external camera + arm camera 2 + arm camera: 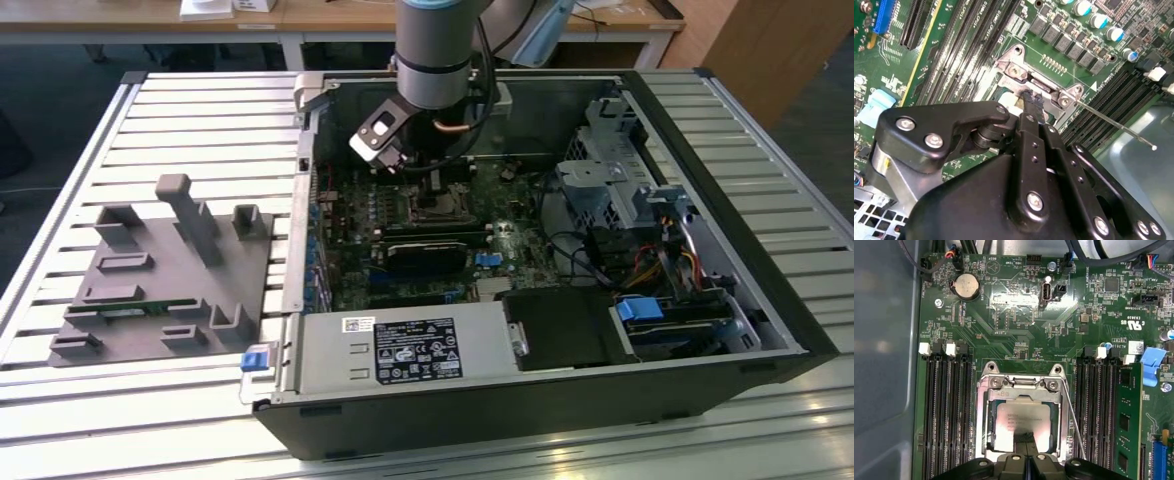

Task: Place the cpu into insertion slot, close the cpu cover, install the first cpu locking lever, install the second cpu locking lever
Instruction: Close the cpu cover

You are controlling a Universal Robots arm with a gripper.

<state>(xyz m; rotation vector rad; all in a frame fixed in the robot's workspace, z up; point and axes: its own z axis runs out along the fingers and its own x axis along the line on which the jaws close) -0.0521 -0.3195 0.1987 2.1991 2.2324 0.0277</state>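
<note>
First wrist view, fingers (1020, 437) pressed together, tips at printed cpu (1021, 415), framed by cpu cover (988, 420).

A grey holder block (147, 290) lay on the slatted table (200, 110) beside the open computer case (534, 410); a round battery (966, 286) sat inside.

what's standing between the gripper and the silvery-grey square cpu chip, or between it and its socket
Nothing visible. The black gripper sits right over the silvery-grey square cpu, which already lies in the metal-rimmed insertion slot; the thin wire lever stands off to one side.
</note>
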